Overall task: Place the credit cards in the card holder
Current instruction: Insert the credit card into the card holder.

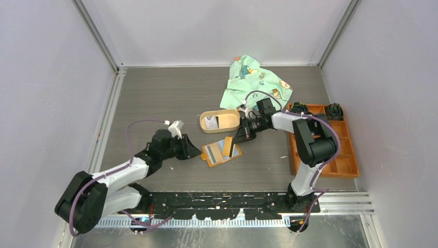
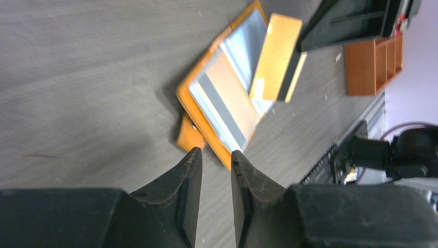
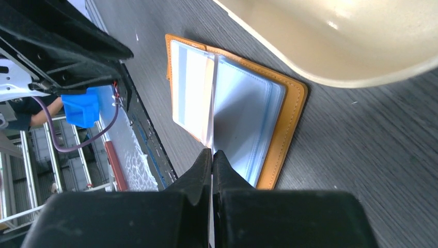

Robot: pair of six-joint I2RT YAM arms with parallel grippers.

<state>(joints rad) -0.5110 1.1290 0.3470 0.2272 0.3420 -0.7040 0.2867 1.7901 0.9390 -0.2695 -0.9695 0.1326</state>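
The card holder (image 1: 219,155) (image 2: 222,108) (image 3: 281,119) lies open on the table, orange-tan with clear sleeves facing up. My right gripper (image 1: 240,138) (image 3: 212,154) is shut on a credit card (image 1: 228,146) (image 2: 276,57) (image 3: 193,88), which stands on edge over the open sleeves. My left gripper (image 1: 193,152) (image 2: 214,155) is open by a narrow gap with nothing between its fingers. It sits low at the holder's left edge, beside the small snap tab (image 2: 188,135). Another credit card (image 1: 210,122) lies inside the oval tray.
The oval tan tray (image 1: 233,127) (image 3: 335,41) stands just behind the holder. A green patterned cloth (image 1: 255,82) lies behind it. An orange compartment box (image 1: 341,155) (image 2: 372,57) sits at the right, by the right arm. Grey walls close in the table.
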